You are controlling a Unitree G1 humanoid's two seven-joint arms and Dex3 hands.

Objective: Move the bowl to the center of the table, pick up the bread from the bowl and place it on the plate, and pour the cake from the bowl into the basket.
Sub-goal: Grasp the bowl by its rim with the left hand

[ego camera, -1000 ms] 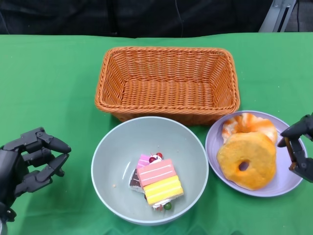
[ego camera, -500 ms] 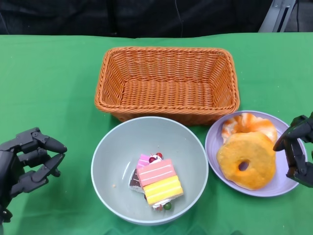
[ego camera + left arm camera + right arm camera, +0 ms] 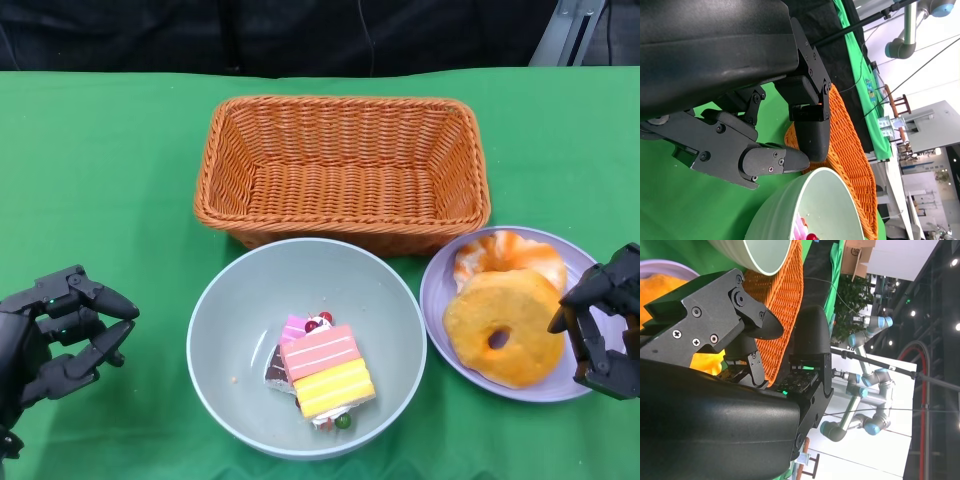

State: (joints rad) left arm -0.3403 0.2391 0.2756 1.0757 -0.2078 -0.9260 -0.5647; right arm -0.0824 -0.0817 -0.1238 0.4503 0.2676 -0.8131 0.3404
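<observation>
Both the left hand point(image 3: 55, 335) and right hand point(image 3: 603, 320) hold nothing, fingers nearly closed, flanking the bowl point(image 3: 240, 300) containing cake point(image 3: 322, 368).

Green table point(image 3: 110, 190) with wicker basket point(image 3: 343, 170), grey bowl point(image 3: 240, 300), purple plate point(image 3: 436, 290).

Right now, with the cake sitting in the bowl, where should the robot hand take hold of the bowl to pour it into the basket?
Probably the bowl rim on its left side, reached by the left robot hand, which is beside it. The rim is thin and bare there, the cake lies right of center, and the basket sits just behind.
</observation>
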